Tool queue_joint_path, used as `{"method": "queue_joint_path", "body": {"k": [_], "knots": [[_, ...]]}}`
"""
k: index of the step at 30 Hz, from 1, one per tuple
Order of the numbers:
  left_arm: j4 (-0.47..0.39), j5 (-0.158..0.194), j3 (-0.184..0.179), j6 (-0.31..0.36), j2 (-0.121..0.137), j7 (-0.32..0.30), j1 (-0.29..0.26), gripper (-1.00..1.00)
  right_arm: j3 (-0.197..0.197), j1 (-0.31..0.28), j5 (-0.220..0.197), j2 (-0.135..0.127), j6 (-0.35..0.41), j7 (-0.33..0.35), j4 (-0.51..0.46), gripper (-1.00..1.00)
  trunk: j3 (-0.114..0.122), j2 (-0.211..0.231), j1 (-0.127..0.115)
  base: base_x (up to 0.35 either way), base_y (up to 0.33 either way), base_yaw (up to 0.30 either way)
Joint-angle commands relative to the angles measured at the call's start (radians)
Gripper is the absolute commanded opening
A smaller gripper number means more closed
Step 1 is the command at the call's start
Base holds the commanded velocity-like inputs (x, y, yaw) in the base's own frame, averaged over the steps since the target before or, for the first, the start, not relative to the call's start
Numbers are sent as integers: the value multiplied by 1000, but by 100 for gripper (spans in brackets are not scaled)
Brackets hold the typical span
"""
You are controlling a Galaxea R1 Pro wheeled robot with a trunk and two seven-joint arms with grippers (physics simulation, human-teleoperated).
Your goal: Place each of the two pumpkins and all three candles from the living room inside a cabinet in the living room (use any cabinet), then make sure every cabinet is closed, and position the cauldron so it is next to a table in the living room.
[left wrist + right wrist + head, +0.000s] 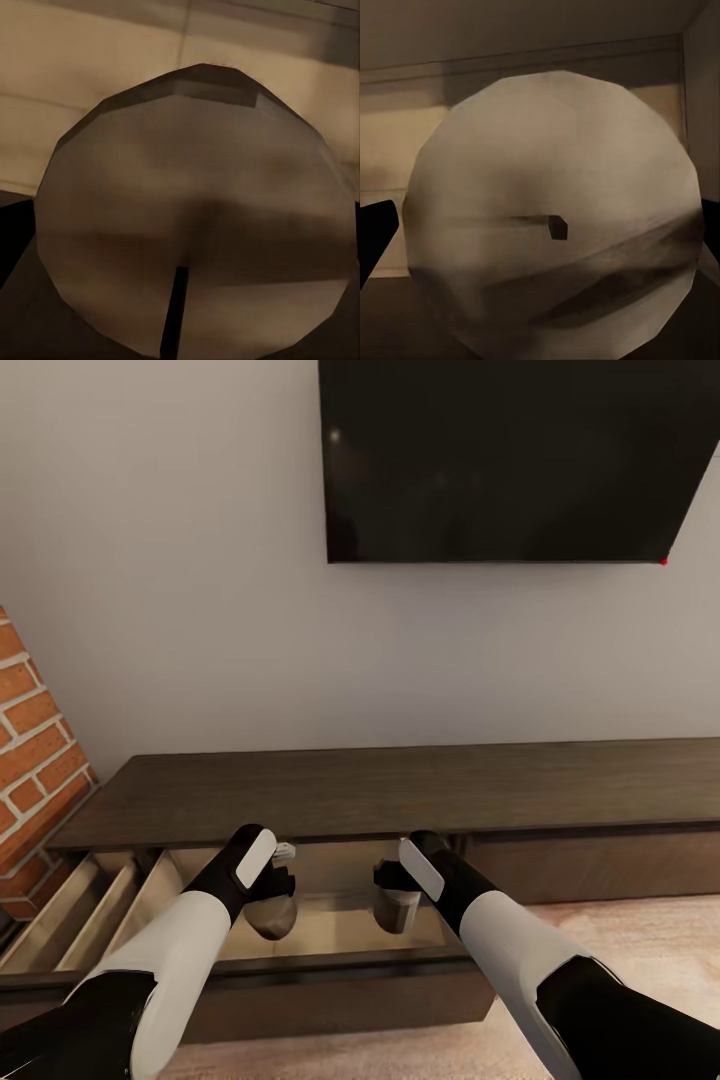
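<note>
The long dark brown cabinet [400, 790] stands against the wall with its left drawers pulled out, showing pale wood inside. Both my arms reach down into the open middle drawer [330, 965]. My left gripper [275, 895] is shut on a cream candle [272, 918] that hangs tilted over the drawer floor. My right gripper [393, 890] is shut on a second candle [397, 912]. In the left wrist view the candle [195, 195] shows its top with a dark wick. In the right wrist view the other candle [547, 217] sits between dark fingers [373, 232].
A red brick fireplace [30, 760] flanks the cabinet on the left. A black wall TV [520, 460] hangs above it. Another open drawer with dividers [90, 905] lies at far left. A closed drawer front [600, 865] and light wood floor [630, 935] are at right.
</note>
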Motion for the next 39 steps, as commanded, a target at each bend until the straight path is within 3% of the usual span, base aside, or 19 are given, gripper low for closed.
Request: {"method": "queue_joint_path", "body": {"k": [1, 16, 33, 34, 39], "knots": [[-2, 9, 1, 1, 0, 9, 0, -100, 4, -1, -7, 0, 2, -10, -1, -100, -5, -1, 0, 0, 0, 0], [-5, 10, 1, 1, 3, 9, 0, -100, 9, -1, -4, 0, -22, -12, -12, -100, -63, -4, 7, 0, 0, 0], [-5, 14, 6, 2, 4, 6, 0, -100, 7, -1, -2, 0, -26, -15, -13, -100, -63, -4, 7, 0, 0, 0], [-5, 14, 6, 2, 4, 7, 0, -100, 7, -1, -2, 0, -26, -16, -13, 100, -63, -4, 7, 0, 0, 0], [-5, 14, 6, 2, 4, 9, 0, -100, 6, -1, -2, 0, -26, -15, -13, 100, -63, -4, 7, 0, 0, 0]]}}
